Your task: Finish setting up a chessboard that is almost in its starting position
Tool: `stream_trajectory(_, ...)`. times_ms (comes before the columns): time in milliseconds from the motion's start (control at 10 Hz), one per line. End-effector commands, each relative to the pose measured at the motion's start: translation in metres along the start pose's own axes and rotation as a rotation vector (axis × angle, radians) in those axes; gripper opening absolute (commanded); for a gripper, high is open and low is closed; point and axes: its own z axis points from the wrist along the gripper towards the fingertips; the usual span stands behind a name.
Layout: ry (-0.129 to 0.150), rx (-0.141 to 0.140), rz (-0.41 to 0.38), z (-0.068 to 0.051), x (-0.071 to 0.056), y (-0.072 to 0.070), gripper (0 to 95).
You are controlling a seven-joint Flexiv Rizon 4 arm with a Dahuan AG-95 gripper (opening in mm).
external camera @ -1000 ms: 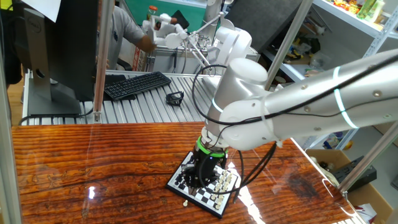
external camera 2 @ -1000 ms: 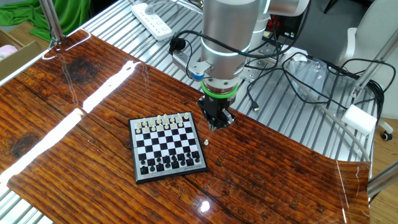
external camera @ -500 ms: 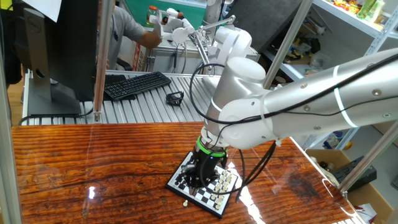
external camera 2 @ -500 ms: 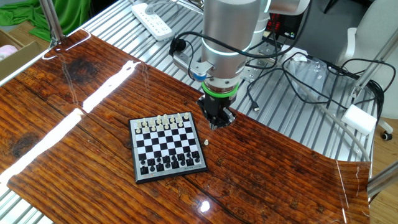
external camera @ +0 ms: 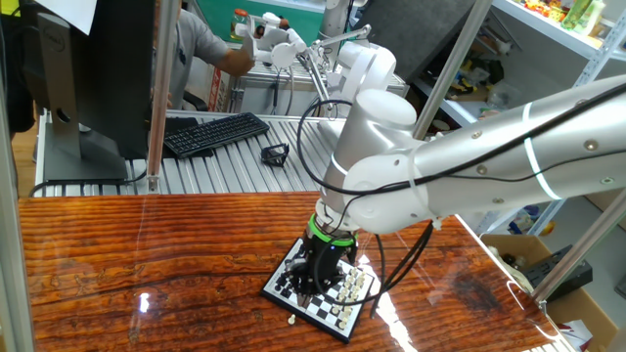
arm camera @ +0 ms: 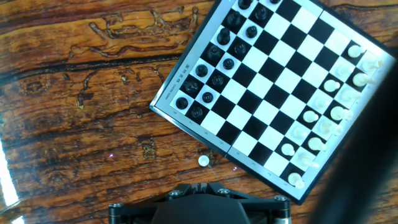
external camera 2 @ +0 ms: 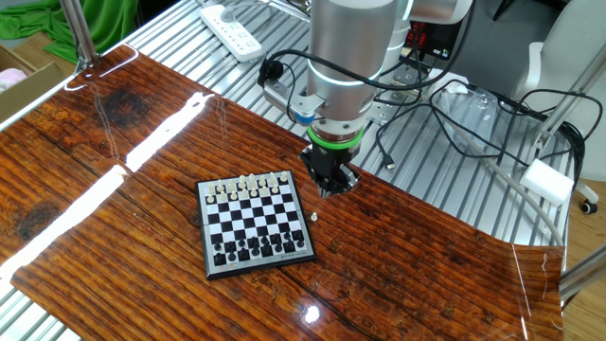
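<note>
The chessboard lies on the wooden table, cream pieces on its far rows and black pieces on its near rows. One small cream piece lies loose on the wood just off the board's right edge; the hand view has it below the board's rim. My gripper hangs a little above the table, beside the board's far right corner and over the loose piece. Its jaws are shut with nothing between them. In one fixed view the gripper hides part of the board.
Behind the wooden top runs a ribbed metal surface with a power strip and loose cables. A keyboard, a monitor and a metal post stand at the back. A person works beyond them.
My arm, the board and the loose piece have not moved. Only the person's hand and the white robot arm at the back have shifted.
</note>
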Motion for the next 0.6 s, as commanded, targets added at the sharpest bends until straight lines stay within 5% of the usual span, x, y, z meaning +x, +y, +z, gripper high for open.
stream_trajectory(100,0.008,0.001,0.007,0.001,-0.001,0.001,0.0)
stream_trajectory(600,0.006,0.015,0.01,0.019,-0.02,0.007,0.0)
